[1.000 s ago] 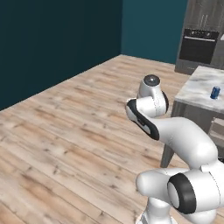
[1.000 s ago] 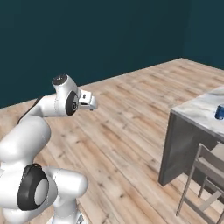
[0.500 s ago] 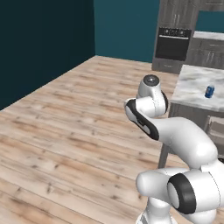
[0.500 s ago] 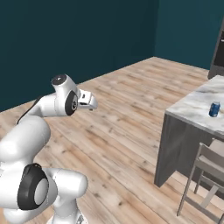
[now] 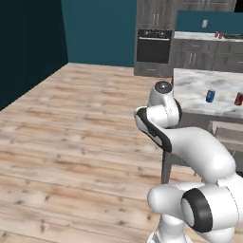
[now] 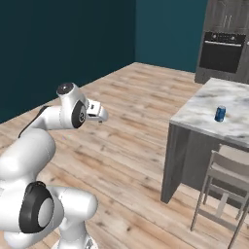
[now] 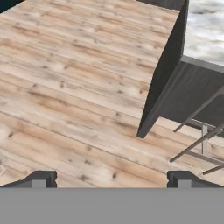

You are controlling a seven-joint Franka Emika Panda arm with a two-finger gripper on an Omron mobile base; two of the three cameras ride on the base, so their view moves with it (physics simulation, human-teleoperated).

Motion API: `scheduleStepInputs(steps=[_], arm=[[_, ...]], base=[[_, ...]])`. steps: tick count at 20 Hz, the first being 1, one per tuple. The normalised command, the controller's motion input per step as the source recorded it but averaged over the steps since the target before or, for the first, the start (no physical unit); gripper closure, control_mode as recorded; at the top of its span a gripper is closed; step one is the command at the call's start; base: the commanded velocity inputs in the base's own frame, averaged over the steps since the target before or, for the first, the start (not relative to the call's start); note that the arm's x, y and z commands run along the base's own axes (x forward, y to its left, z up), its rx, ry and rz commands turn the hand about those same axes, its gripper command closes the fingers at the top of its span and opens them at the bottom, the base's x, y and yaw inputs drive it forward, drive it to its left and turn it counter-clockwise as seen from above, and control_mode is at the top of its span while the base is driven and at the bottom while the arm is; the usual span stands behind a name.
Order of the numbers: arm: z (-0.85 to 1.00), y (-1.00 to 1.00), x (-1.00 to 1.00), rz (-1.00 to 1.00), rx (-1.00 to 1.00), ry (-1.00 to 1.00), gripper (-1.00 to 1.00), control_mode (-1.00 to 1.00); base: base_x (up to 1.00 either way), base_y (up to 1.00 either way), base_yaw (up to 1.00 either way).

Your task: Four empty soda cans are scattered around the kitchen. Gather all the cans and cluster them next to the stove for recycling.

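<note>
A blue soda can [image 5: 210, 96] stands on the marble island top [image 5: 199, 85], and it also shows in the right base view as the blue soda can [image 6: 220, 114]. Beside it, at the picture's right edge, is a red soda can [image 5: 238, 99]. Two small red shapes [image 5: 218, 34] sit on the far back counter, too small to name. A dark patch [image 5: 233, 36] next to them may be the stove; I cannot tell. My gripper [image 6: 99, 116] hangs over the wooden floor, well left of the island. In the hand view my gripper [image 7: 111, 181] is open, with nothing between its fingertips [image 7: 41, 179].
A black built-in oven [image 5: 153, 46] stands in grey cabinets at the back. A stool [image 6: 228, 170] is drawn up to the near side of the island [image 6: 194, 160]. Bare wooden floor [image 5: 71, 123] stretches to the left, up to dark teal walls.
The whole picture has shifted, so the base has moved: island, oven and back counter have come further into view. The arm keeps its pose and the gripper stays open.
</note>
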Motion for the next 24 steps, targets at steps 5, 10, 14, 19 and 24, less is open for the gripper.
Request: scheduleStepInputs(steps=[5, 10, 14, 19, 24], arm=[[0.00, 0.00, 0.00, 0.00, 0.00, 0.00, -1.00, 1.00], [0.00, 0.00, 0.00, 0.00, 0.00, 0.00, -1.00, 1.00], [0.00, 0.00, 0.00, 0.00, 0.00, 0.00, -1.00, 1.00], [0.00, 0.00, 0.00, 0.00, 0.00, 0.00, -1.00, 1.00], [0.00, 0.00, 0.00, 0.00, 0.00, 0.00, -1.00, 1.00]], base=[[0.32, 0.28, -0.40], [0.31, 0.28, -0.40], [0.36, 0.31, -0.39], [0.45, 0.37, -0.36], [0.56, 0.49, -0.29]])
